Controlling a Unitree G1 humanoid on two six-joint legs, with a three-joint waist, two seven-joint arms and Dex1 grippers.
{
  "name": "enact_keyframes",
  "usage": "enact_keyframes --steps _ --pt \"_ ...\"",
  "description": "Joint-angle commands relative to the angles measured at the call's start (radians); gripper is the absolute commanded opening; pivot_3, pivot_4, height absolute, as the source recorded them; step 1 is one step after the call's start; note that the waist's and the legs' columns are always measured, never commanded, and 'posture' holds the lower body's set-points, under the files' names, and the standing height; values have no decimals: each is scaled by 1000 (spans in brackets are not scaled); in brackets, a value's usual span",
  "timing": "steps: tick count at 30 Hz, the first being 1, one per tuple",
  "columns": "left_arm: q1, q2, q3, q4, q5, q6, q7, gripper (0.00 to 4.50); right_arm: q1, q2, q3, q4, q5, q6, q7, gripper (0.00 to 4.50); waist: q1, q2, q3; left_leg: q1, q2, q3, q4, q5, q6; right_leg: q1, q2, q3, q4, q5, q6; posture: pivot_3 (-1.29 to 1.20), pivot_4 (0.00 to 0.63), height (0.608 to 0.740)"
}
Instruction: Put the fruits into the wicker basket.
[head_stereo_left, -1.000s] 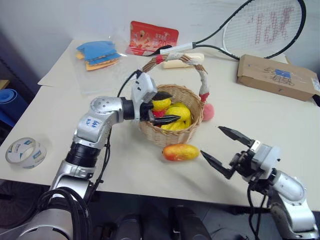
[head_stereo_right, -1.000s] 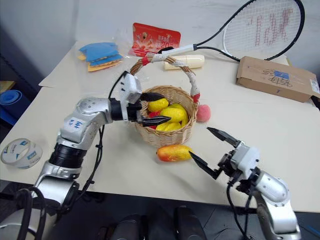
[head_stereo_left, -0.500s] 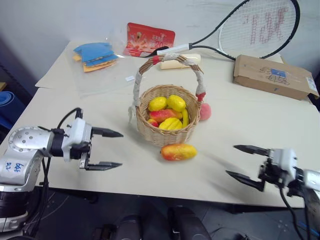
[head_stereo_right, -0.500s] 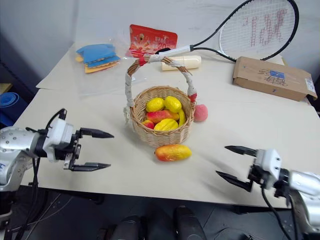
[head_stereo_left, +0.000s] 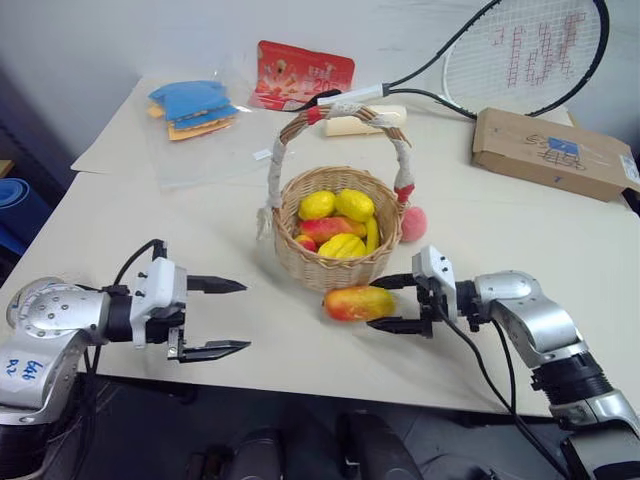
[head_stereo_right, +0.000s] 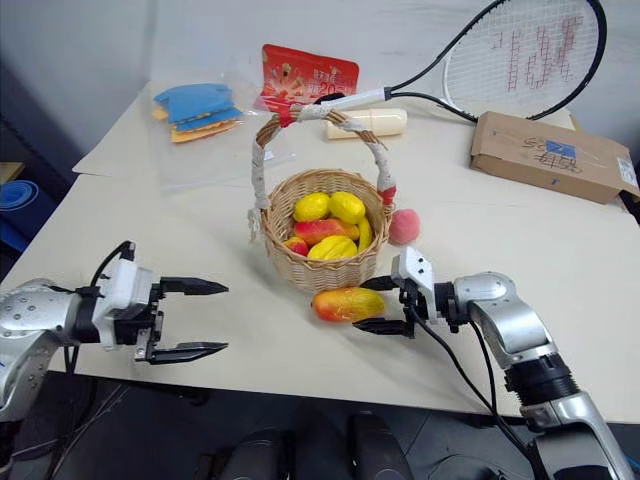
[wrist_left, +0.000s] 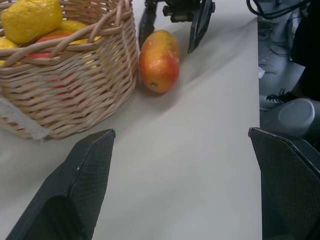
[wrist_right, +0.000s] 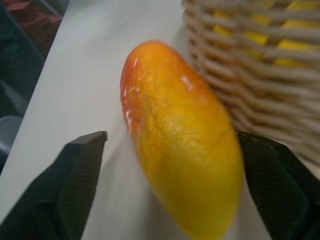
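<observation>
The wicker basket (head_stereo_left: 335, 262) stands mid-table, holding several yellow and orange-red fruits (head_stereo_left: 337, 206). An orange-red mango (head_stereo_left: 352, 303) lies on the table against the basket's front. A pink peach (head_stereo_left: 413, 224) rests by the basket's right side. My right gripper (head_stereo_left: 373, 304) is open, level with the table, one finger on each side of the mango's right end; in the right wrist view the mango (wrist_right: 180, 150) sits between the fingers (wrist_right: 80, 185) up against the right-hand one, with a gap only on the left. My left gripper (head_stereo_left: 246, 316) is open and holds nothing, to the left of the basket near the front edge.
A tennis racket (head_stereo_left: 520, 50) and a brown cardboard box (head_stereo_left: 555, 150) lie at the back right. A cream tube (head_stereo_left: 365, 122), a red packet (head_stereo_left: 305, 72) and a bag of blue and orange cloths (head_stereo_left: 195, 108) lie behind the basket. The table's front edge (head_stereo_left: 300, 385) is close below both grippers.
My left gripper pulled back out of the basket to the front left, then held still. My right gripper swung in from the right and now straddles the mango.
</observation>
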Motion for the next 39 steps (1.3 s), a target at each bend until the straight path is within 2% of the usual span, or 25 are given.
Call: enact_keyframes --steps 1,3,4,8,10,12,14,16,19,23,27,28,30,34,39 --pt "-5 15 31 -41 -38 -1 0 4500 -27 24 3 28 -10 -21 37 2879 0 0 0 0 0 0 0 0 0 0 0 0 0 0 0 0 150 740" --pt "-7 8 34 -49 -52 7 14 4500 -26 43 -18 36 5 -33 48 2272 0 0 0 0 0 0 0 0 0 0 -1 -1 0 0 0 0 150 740" --pt "-6 5 35 -53 -57 9 20 4500 -23 51 -28 37 13 -40 53 2181 0 0 0 0 0 0 0 0 0 0 -1 -1 0 0 0 0 150 740" --pt "13 -1 35 -71 -66 9 32 4500 41 -8 -93 -60 97 10 127 2172 3 0 0 0 -1 0 -1 0 0 0 -1 -2 0 0 0 0 150 740" --pt "11 -10 46 -75 -92 19 44 4500 72 -54 -151 -164 209 145 133 2172 4 1 0 -1 -1 -1 -1 0 1 0 -2 -3 -1 0 0 0 150 740" --pt "-15 -33 73 -78 -153 58 86 4500 74 -78 -260 -291 378 298 63 2172 3 1 0 -2 -1 -2 0 -1 1 0 -4 -4 -1 0 0 0 150 740" --pt "-29 -48 90 -81 -196 90 117 4500 57 -57 -334 -360 449 339 -28 2172 -5 1 0 -1 -1 -2 0 -1 1 0 -4 -5 0 0 0 0 150 740" --pt "-34 -55 92 -86 -216 112 138 4500 1 -8 -381 -377 453 375 -200 2172 -16 0 0 1 -1 -3 0 -1 1 2 -4 -5 1 0 0 0 150 740" --pt "-57 -126 60 -89 -234 121 213 4500 -174 97 -358 -307 338 370 -444 2172 -29 1 0 2 -1 -3 -1 0 0 3 -4 -5 1 0 0 0 150 740" --pt "-89 -191 37 -86 -210 100 274 4500 -263 157 -259 -265 247 377 -504 2172 -22 1 0 -1 -1 -4 -1 1 -1 -1 -3 -6 2 0 0 0 150 740" --pt "-107 -216 22 -87 -184 83 309 4500 -274 174 -218 -223 160 328 -538 3526 -14 0 0 -15 -2 -5 3 0 -1 -10 -4 -7 2 0 0 0 150 740" --pt "-106 -217 25 -89 -184 82 315 4500 -268 169 -224 -231 164 329 -530 3927 -13 0 0 -20 -3 -4 4 1 0 -15 -5 -7 5 1 2 0 150 740" --pt "-103 -215 30 -94 -185 81 323 4500 -251 157 -250 -260 190 336 -513 4431 -11 0 0 -21 -3 -4 5 1 1 -15 -5 -7 4 2 3 0 150 740" --pt "-84 -210 35 -105 -187 76 327 4500 -163 76 -329 -369 289 343 -395 4472 0 0 0 -21 -3 -5 4 0 3 -14 -5 -7 2 2 3 0 150 740" --pt "-70 -202 42 -96 -187 65 315 4500 34 -112 -483 -483 482 425 -193 4472 7 0 0 -21 -3 -6 4 0 3 -13 -6 -9 -3 2 3 0 150 740"
